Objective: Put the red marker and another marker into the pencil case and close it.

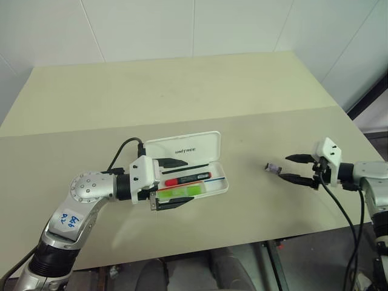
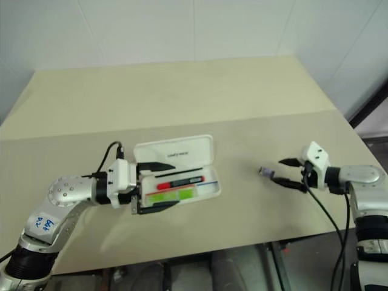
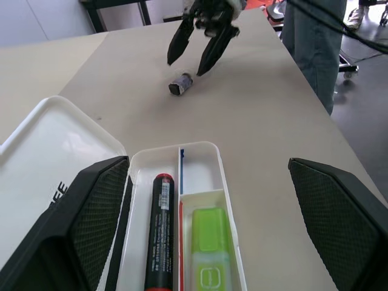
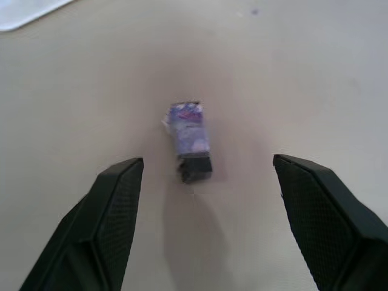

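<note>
pencil case (image 1: 203, 182): open on the desk (image 1: 182, 91), red marker (image 1: 187, 179) and green marker (image 1: 180, 192) inside
handling: light rigid plastic; push the lid's (image 1: 182, 147) free edge
left pincer (image 1: 176, 183): wide, straddling the case
right pincer (image 1: 297, 168): wide, empty, near a small purple block (image 1: 274, 167)

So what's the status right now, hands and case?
Left gripper open at the case. Right gripper open by a small purple block. Red marker and green marker inside, lid up. Nothing blocking.

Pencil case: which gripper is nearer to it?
Left. The left gripper straddles the open pencil case at its near end; the right gripper is far across the table, by a small purple object.
</note>
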